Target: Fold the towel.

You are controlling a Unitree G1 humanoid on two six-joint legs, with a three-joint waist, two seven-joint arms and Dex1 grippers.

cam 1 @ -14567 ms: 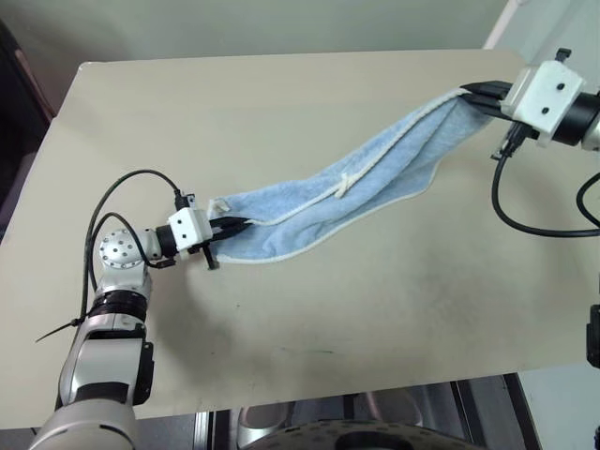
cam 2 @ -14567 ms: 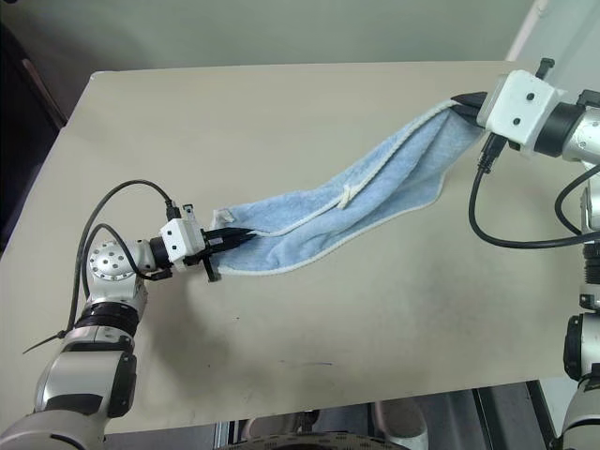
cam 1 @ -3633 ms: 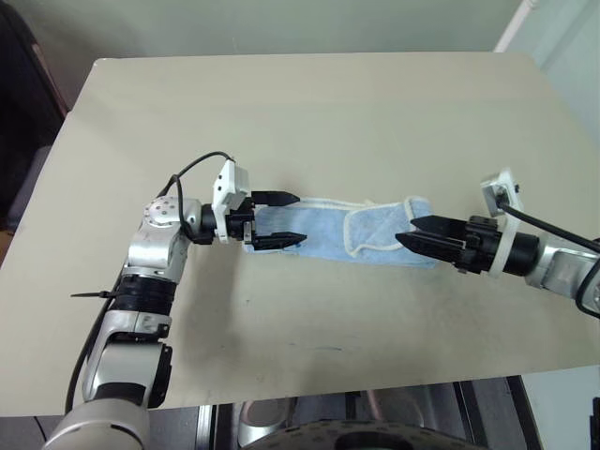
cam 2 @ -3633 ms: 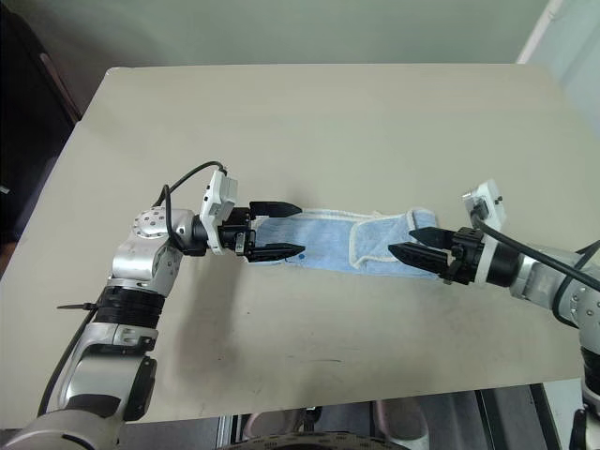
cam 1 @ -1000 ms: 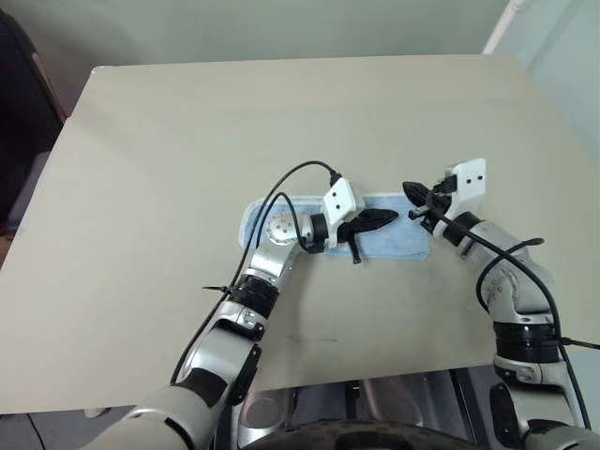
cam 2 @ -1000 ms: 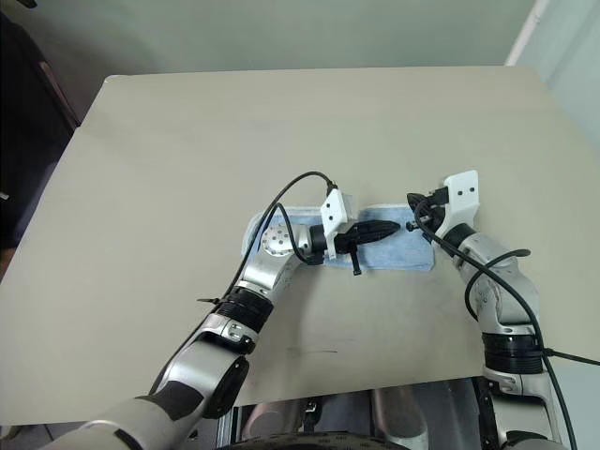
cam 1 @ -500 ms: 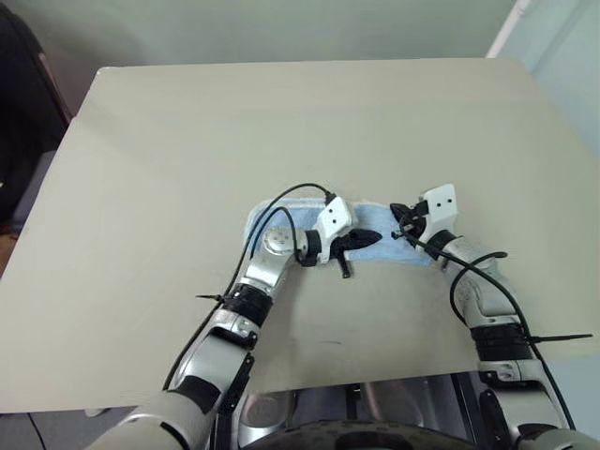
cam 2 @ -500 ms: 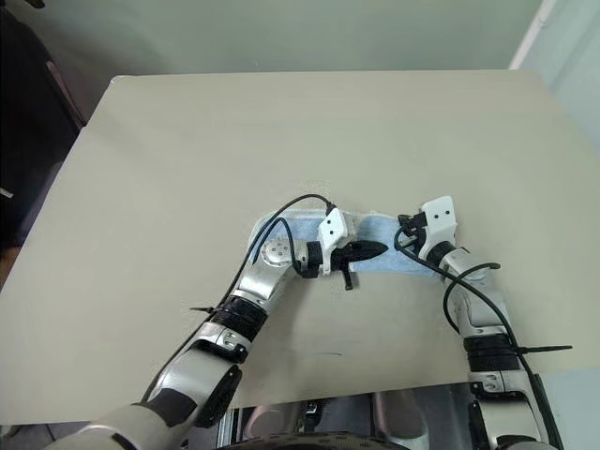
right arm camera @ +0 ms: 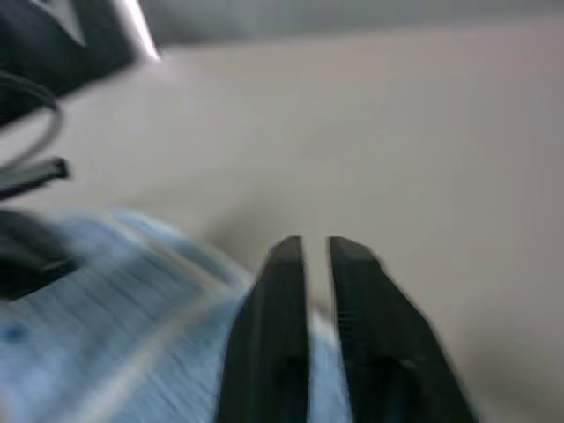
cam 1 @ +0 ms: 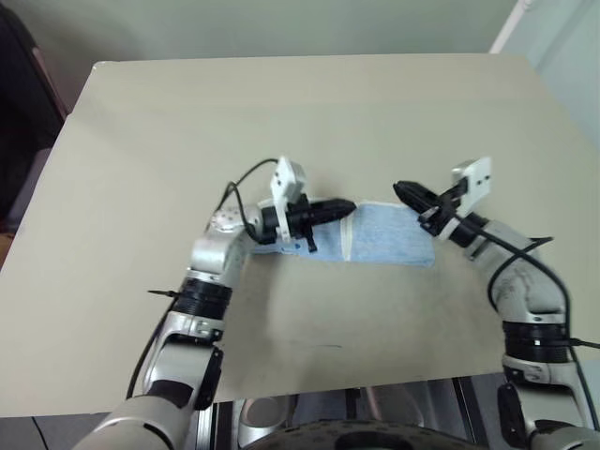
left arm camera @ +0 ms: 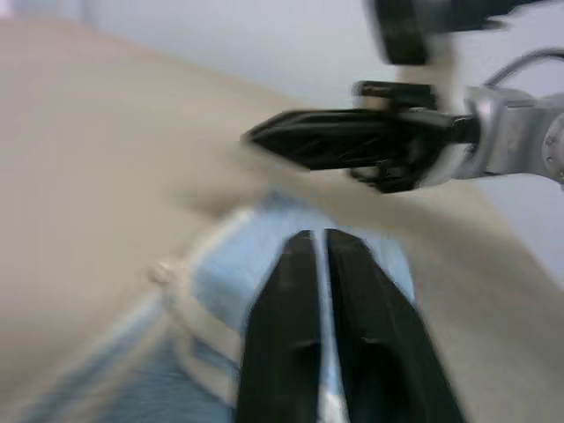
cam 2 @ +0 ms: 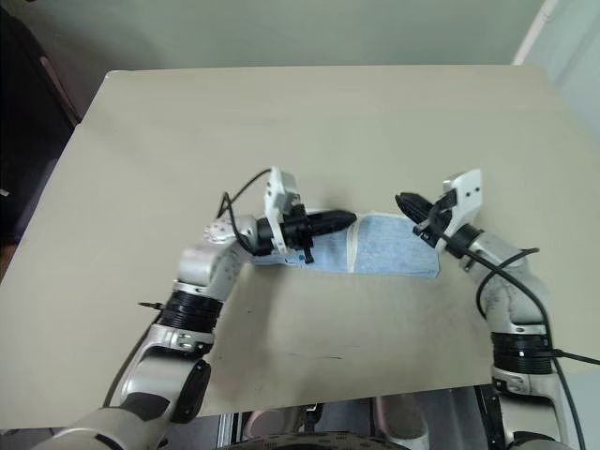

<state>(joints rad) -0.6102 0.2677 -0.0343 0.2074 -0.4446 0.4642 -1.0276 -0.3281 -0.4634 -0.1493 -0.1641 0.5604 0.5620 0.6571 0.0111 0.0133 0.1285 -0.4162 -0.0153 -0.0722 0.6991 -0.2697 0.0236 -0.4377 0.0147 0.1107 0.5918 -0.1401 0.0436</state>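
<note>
Left eye view, both arms bent inward over folded towel (cam 1: 384, 236), jaws slightly parted, empty.

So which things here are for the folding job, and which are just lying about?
For the job:
- the towel, folded flat on the table
- the left gripper
- the right gripper

Just there:
- the table, which only holds the towel
</note>
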